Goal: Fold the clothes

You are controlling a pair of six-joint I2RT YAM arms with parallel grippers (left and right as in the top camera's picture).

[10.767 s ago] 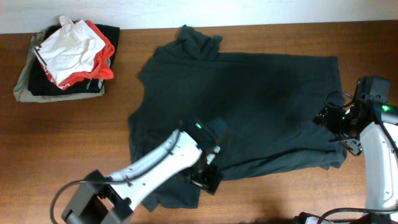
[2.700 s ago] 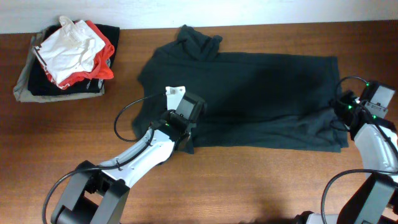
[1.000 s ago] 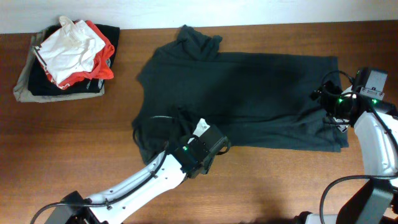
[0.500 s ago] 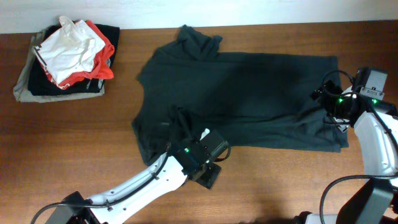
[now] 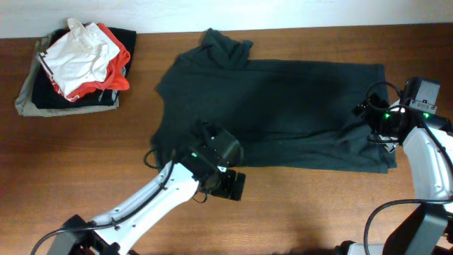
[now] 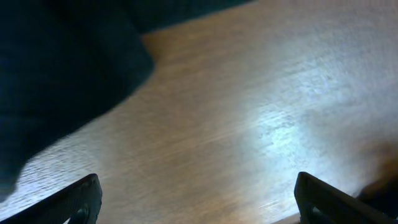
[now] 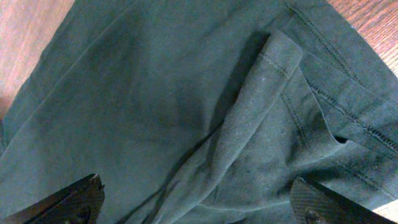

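The clothes, one dark charcoal T-shirt (image 5: 283,106), lie spread over the middle of the table with the front part folded back onto itself. My left gripper (image 5: 230,185) hovers just off the shirt's front left edge. In the left wrist view this gripper (image 6: 198,202) stands open over bare wood, and the shirt (image 6: 56,68) fills the upper left. My right gripper (image 5: 375,126) is above the shirt's right end. It (image 7: 199,205) is open too, with rumpled, stitched hem layers of the shirt (image 7: 186,93) below and nothing between the fingers.
A pile of other garments sits at the far left corner, a white one with red-orange trim (image 5: 81,53) on top of black and grey-khaki pieces (image 5: 28,103). The wooden table (image 5: 318,212) runs along the front; a pale wall edge (image 5: 283,10) borders the back.
My left gripper has opened wider and moved a little toward the back of the table, over bare wood. The right gripper has moved back too, and the shirt's front edge now lies farther back.
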